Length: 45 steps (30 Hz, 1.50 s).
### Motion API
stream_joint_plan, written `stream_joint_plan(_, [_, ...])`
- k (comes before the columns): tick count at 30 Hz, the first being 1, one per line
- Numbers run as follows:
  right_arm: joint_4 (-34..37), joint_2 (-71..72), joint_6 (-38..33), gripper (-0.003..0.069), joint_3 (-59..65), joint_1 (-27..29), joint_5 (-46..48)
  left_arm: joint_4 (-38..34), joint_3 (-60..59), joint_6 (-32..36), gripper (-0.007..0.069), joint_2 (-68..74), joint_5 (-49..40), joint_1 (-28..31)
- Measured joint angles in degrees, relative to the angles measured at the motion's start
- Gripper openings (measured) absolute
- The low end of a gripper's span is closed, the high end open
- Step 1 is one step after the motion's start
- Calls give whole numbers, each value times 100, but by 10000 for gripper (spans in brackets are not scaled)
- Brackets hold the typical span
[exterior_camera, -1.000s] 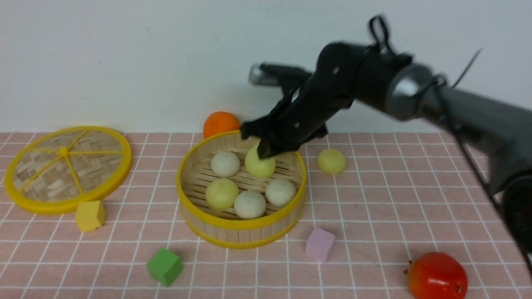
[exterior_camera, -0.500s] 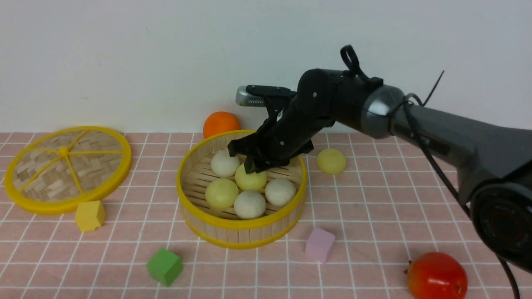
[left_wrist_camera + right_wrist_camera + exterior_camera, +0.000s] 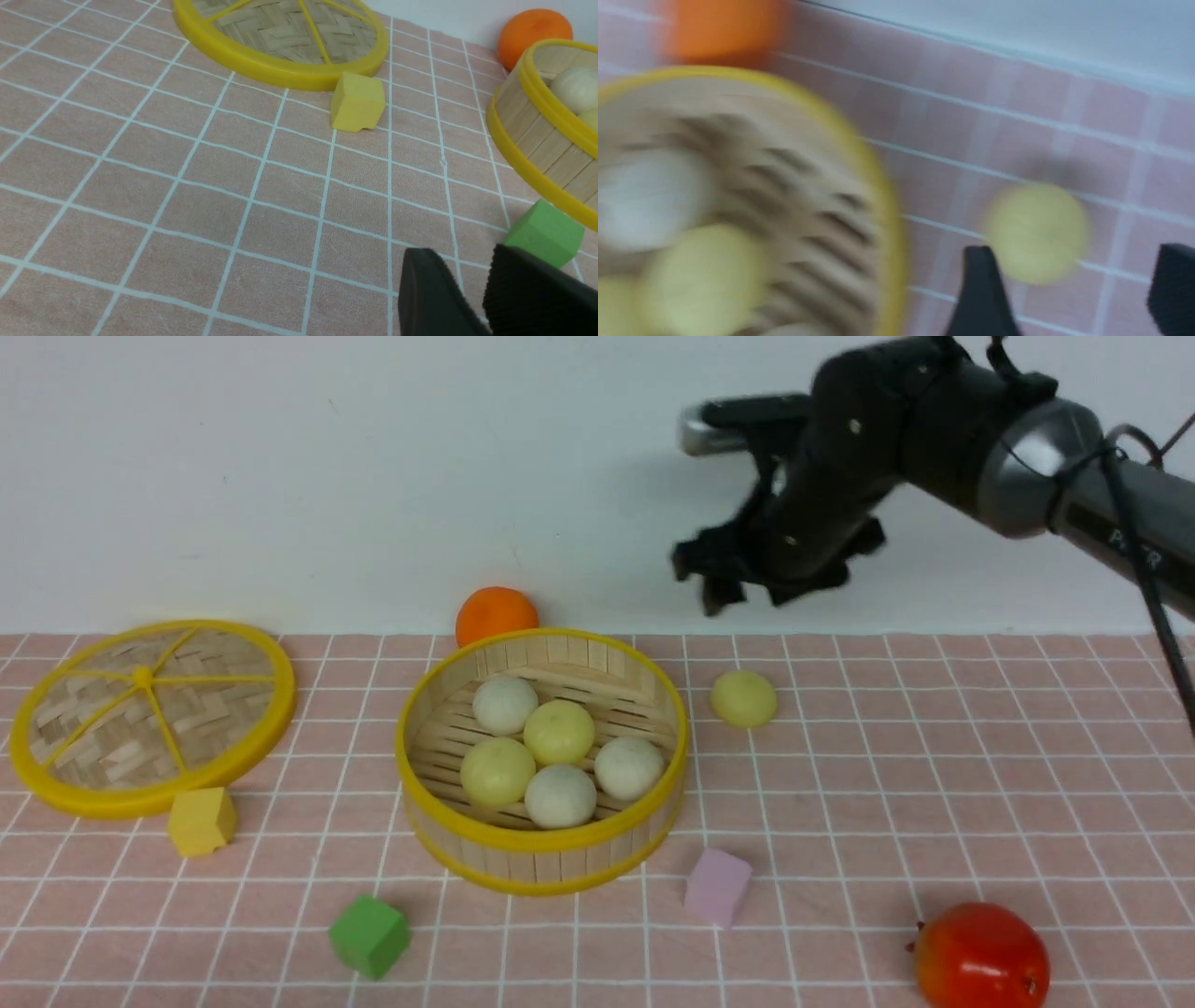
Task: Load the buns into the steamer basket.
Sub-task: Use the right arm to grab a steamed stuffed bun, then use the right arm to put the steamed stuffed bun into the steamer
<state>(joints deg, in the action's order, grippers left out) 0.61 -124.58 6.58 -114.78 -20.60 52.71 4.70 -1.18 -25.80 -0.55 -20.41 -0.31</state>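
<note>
Partial white lettering marks the right arm (image 3: 943, 425), its fingers (image 3: 983, 289) spread, above a white-gridded pinkish table (image 3: 840, 859) before a pale wall (image 3: 280, 476).

Six buns (image 3: 743, 699), three blocks (image 3: 370, 936), two fruits (image 3: 981, 956), one basket (image 3: 542, 868).

Bare table surrounds the outside bun (image 3: 744, 699), with the basket's raised rim (image 3: 680, 747) standing left.

The tiled tabletop (image 3: 840, 859) carries the steamer basket (image 3: 546, 859) near its middle, the woven disc (image 3: 215, 705) and yellow block (image 3: 203, 821) left, the green block (image 3: 370, 936) and pink block (image 3: 718, 887) nearer, the red fruit (image 3: 982, 955) near right, one yellow bun (image 3: 744, 699) far right of the basket, and the orange ball (image 3: 495, 613) behind it.
</note>
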Motion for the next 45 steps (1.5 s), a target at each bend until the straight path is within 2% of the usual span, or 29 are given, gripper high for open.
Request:
stream_joint_plan(2, [74, -230, 141, 380, 6, 143, 53, 5, 0, 0, 240, 0, 0, 0])
stream_joint_plan(3, [81, -275, 151, 373, 12, 164, 47, 5, 0, 0, 240, 0, 0, 0])
stream_joint_plan(4, [192, -426, 204, 317, 22, 239, -3, 5, 0, 0, 239, 0, 0, 0])
stream_joint_plan(8, [406, -611, 229, 262, 34, 372, -278, 5, 0, 0, 239, 0, 0, 0])
stream_joint_plan(17, [859, -840, 97, 263, 34, 426, -649, 6, 0, 0, 239, 0, 0, 0])
stream_joint_plan(24, [832, -1043, 97, 239, 34, 426, -751, 6, 0, 0, 239, 0, 0, 0])
stream_joint_plan(30, [776, -1064, 91, 20, -80, 426, -677, 6, 0, 0, 239, 0, 0, 0])
stream_joint_plan(34, [820, -979, 45, 13, -394, 420, -306, 6, 0, 0, 239, 0, 0, 0])
stream_joint_plan(38, [1223, -741, -323, 13, -863, 295, -178, 13, 0, 0, 239, 0, 0, 0])
stream_joint_plan(42, [1992, -547, -698, 13, -1131, -89, -226, 13, 0, 0, 239, 0, 0, 0])
stream_joint_plan(45, [2083, -610, -731, 13, -1136, -290, -178, 13, 0, 0, 239, 0, 0, 0])
